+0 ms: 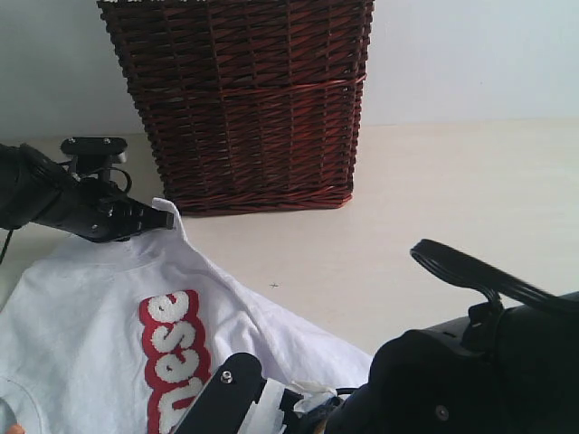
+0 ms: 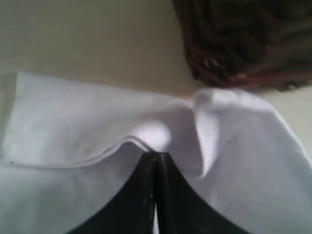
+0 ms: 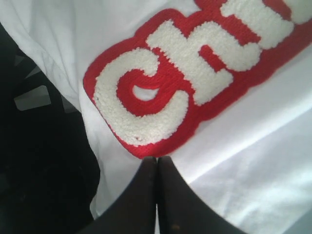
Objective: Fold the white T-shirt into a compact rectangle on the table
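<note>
Both pressed together: left hand [image 2: 155,155] pinches soft white T-shirt [image 2: 73,122]; right hand [image 3: 157,158] is beside fuzzy lettering [image 3: 109,105].

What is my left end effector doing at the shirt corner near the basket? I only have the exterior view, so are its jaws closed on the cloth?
Observer: In the left wrist view the left end effector is shut, and the hem of the white T-shirt puckers up right at its tips, so the cloth looks pinched.
Operator: And the right one? I barely see it here.
Observer: The right end effector is shut too, with its tips just below the letter C of the red-outlined lettering. I cannot tell whether it pinches cloth.
</note>
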Controlling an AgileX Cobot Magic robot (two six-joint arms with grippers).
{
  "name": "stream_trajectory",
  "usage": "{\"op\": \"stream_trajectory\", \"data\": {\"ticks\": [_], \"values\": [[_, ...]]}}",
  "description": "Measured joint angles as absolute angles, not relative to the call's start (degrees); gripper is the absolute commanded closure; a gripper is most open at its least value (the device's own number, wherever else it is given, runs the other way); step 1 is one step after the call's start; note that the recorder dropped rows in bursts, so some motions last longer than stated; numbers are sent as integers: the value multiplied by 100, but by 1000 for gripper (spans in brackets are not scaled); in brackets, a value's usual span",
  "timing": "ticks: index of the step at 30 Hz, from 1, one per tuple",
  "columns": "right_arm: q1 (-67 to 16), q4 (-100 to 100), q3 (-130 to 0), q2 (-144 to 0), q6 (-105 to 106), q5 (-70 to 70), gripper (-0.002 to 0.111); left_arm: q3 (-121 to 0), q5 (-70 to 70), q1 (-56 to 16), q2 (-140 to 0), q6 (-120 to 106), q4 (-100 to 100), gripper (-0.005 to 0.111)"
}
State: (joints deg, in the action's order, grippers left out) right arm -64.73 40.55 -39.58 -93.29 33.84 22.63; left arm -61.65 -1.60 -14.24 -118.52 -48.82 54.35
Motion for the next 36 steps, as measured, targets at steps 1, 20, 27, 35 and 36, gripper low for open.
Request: {"op": "stream_trajectory", "data": {"ticks": [1, 20, 27, 35, 36], "values": [[-6473, 4055, -3958, -9329, 3384, 2263, 108, -6276, -134, -1415, -11967, -4853, 5483, 107], [-6473, 4055, -3958, -9329, 3504, 2545, 108, -7349, 145, -1389, -12371, -4518, 6330, 107], [-6473, 4055, -3958, -9318, 3619, 2556, 108, -7345, -389, -1129, -12280, -4518, 6140, 107], [-6473, 4055, -4210, -8912, 3670, 1690, 108, -6855, -514, -318, -10706, -4518, 5447, 107], [-6473, 4055, -4276, -8900, 3670, 1524, 108, -6826, -558, -191, -10512, -4518, 5394, 107]]}}
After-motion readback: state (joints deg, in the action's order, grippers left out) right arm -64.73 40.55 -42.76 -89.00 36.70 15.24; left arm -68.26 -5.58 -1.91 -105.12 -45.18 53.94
